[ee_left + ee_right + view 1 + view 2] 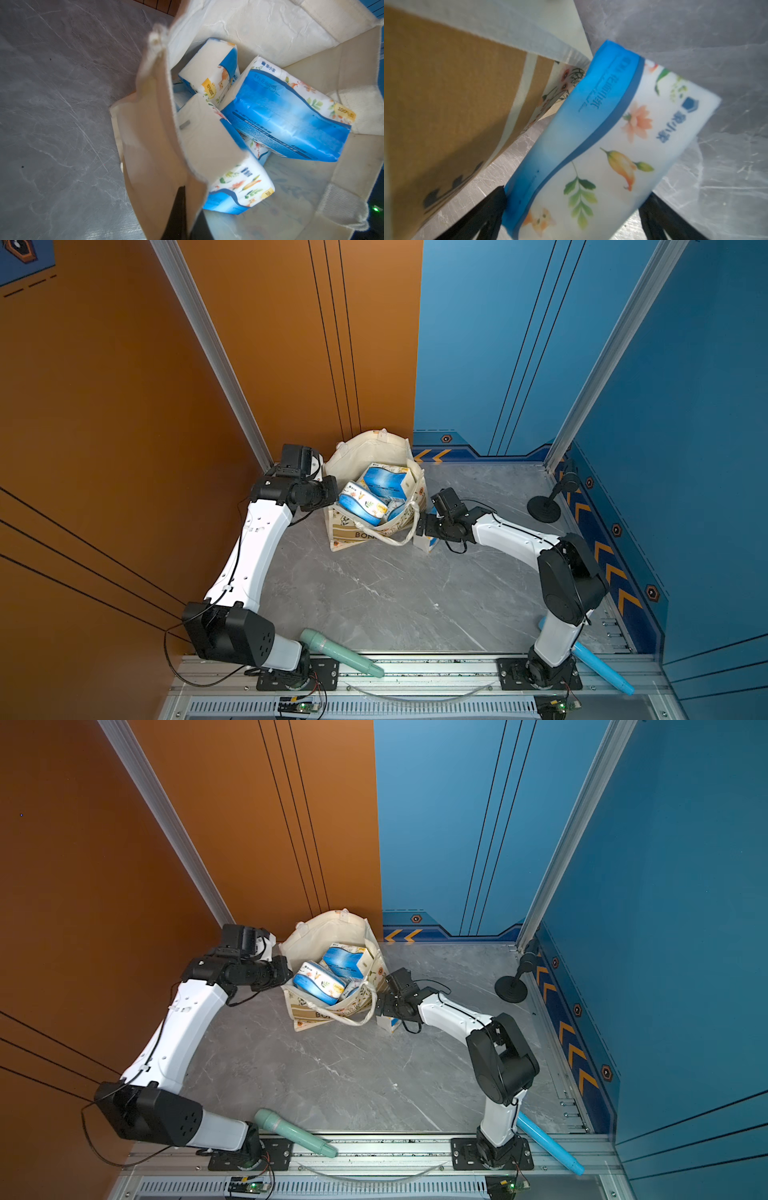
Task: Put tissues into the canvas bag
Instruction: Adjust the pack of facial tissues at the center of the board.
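**A:** Where's the bag sitting?

**B:** At the far end of the grey marbled surface (374,605), up by the corner where the orange wall meets the blue one. It's the cream fabric canvas bag (365,452) with white rope handles and a tan lettered band, and it's upright with its mouth gaping.

**A:** Anything in it?

**B:** Yes, the blue-and-white plastic-wrapped tissue packs (384,482) with little flower prints. They're piled crookedly inside, and the left wrist view shows three of them plainly.

**A:** And the left jaws?

**B:** They're pinched fully together on the canvas bag's left rim, with the fabric caught between them.

**A:** What about the right side?

**B:** There's one loose tissue pack (427,544) outside, down on the surface, with its blue edge touching the bag's flowered right side. The right jaws are low over it and spread wide, one on each side. One black finger (493,207) is right against that blue edge. The pack isn't lifted.

**A:** Anything else about?

**B:** A teal plastic cylinder (340,651) lies by the left arm's base and a light-blue cylinder (606,672) by the right arm's. A black round-footed stand (544,508) sits near the right wall.
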Motion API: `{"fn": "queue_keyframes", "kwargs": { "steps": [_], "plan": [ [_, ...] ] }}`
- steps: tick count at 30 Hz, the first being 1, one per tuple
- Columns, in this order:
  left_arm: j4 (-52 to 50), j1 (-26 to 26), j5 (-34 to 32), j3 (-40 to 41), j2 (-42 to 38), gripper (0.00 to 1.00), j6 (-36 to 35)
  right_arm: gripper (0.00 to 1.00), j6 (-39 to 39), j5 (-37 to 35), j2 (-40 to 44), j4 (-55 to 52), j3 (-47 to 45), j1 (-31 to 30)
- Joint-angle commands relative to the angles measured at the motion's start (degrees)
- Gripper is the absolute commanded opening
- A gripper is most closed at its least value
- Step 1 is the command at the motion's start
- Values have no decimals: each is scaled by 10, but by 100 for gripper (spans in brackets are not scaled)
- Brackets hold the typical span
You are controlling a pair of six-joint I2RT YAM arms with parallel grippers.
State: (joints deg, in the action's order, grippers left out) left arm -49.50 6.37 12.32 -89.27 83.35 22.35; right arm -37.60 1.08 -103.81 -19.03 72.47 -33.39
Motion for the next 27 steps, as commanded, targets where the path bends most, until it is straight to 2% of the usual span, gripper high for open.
{"fn": "queue_keyframes", "kwargs": {
  "steps": [1,6,13,17,23,27],
  "plan": [
    [17,-7,17,-7,-12,0,-9,100,-19,-20,-16,19,18,-3],
    [17,-10,18,-2,-14,0,-11,100,-22,-19,-32,29,22,-1],
    [16,-16,21,2,-19,0,-12,100,-21,-20,1,41,-4,-2],
    [19,-17,23,3,-17,0,-9,100,-19,-21,-13,33,6,9],
    [20,-16,25,5,-17,0,-9,100,-6,-28,-56,-1,47,12],
    [19,-17,25,6,-19,0,-12,100,23,-55,-54,-51,55,14]
  ]
}}
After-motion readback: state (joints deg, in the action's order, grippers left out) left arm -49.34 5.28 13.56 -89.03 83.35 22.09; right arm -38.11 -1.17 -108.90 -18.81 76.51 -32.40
